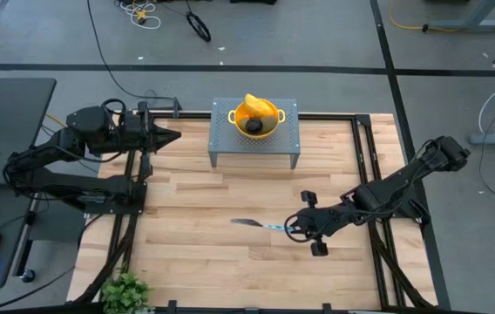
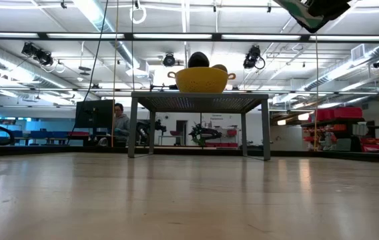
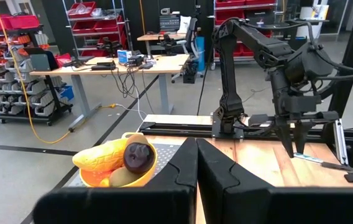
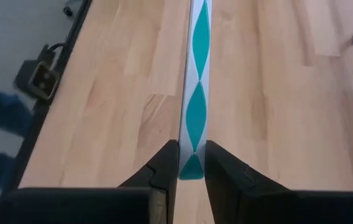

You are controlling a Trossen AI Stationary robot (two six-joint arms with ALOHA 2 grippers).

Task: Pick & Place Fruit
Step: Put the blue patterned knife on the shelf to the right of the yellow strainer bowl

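The fruit lies in a yellow perforated bowl (image 1: 274, 116) on a small grey perforated stand (image 1: 256, 150) at the table's far side. I see a yellow-orange oblong (image 3: 102, 158), a dark round one (image 3: 138, 155) and an olive one (image 3: 123, 178). My left gripper (image 1: 176, 136) is shut and hovers left of the stand, pointing at it. My right gripper (image 1: 293, 228) is over the table's middle-right, shut on a slim knife (image 1: 249, 223). Its blade points toward the table's left. My right gripper pinches the knife's patterned teal-and-white handle near its free end (image 4: 192, 163) between the two fingers (image 4: 164, 171). The fingers slant down from the table's right, one on each side of the handle. The knife (image 3: 325, 163) lies level, held well above the wood.
Black frame rails (image 1: 365, 148) run along the table's left and right sides. A small green plant (image 1: 125, 292) sits at the near left corner. Bare wood (image 1: 204, 209) stretches between the stand and the knife. A person (image 2: 119, 120) sits in the room beyond the table.
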